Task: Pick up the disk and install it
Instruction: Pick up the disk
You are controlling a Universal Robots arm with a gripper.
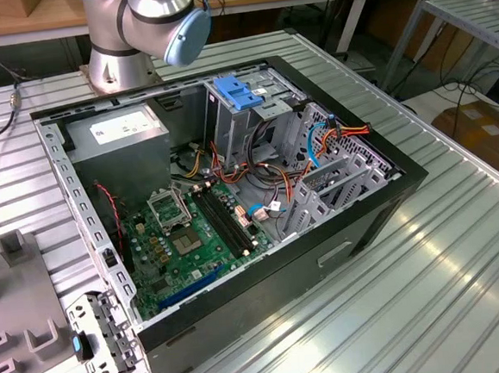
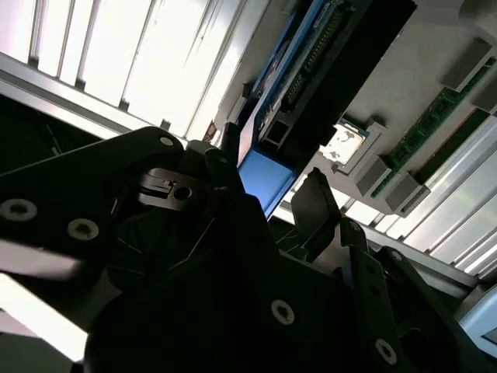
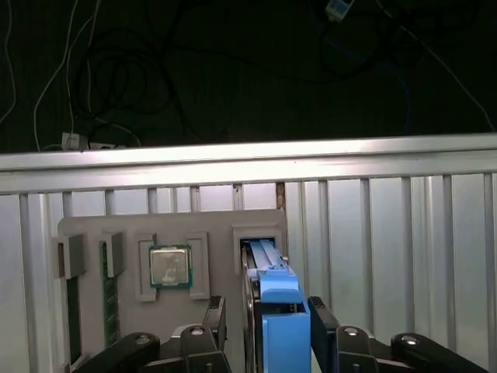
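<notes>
The disk (image 3: pixel 276 311) stands on edge in a slot of a grey holder tray (image 3: pixel 93 225), its blue rail facing the camera in the first wrist view. My gripper (image 3: pixel 269 330) is open and straddles it, one black finger on each side, with narrow gaps to the disk. In the second wrist view the blue rail of the disk (image 2: pixel 264 179) sits between the same fingers (image 2: pixel 314 194) of the gripper (image 2: pixel 270 175). The open computer case (image 1: pixel 388 193) lies on the ribbed metal table, and its drive cage (image 1: pixel 266 116) carries a blue bracket.
A processor chip (image 3: pixel 169 266) and a memory stick (image 3: pixel 109 295) rest in the holder beside the disk. Inside the case are a grey power supply (image 1: pixel 120 140), a green motherboard (image 1: pixel 180 235) and loose cables. The arm's base (image 1: pixel 126 41) stands behind the case.
</notes>
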